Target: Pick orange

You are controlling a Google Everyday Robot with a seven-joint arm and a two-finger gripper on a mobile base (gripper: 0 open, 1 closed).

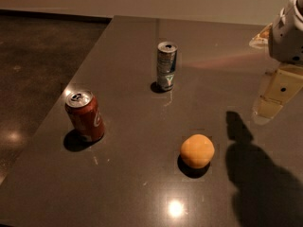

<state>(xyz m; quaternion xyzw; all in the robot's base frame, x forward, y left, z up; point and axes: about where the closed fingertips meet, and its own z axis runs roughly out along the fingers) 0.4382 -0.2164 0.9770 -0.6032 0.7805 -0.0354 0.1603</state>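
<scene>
The orange (197, 150) is a small, round, orange-yellow fruit lying on the dark glossy table (142, 183), right of centre and toward the front. My gripper (277, 96) hangs at the right edge of the view below the white wrist housing (288, 30). It is up and to the right of the orange, well apart from it and touching nothing. Its shadow (239, 126) falls on the table just right of the orange.
A red soda can (85, 116) stands upright at the left of the table. A silver and green can (166, 66) stands upright further back, near the middle. The table's left edge runs diagonally, with dark floor (33, 70) beyond it.
</scene>
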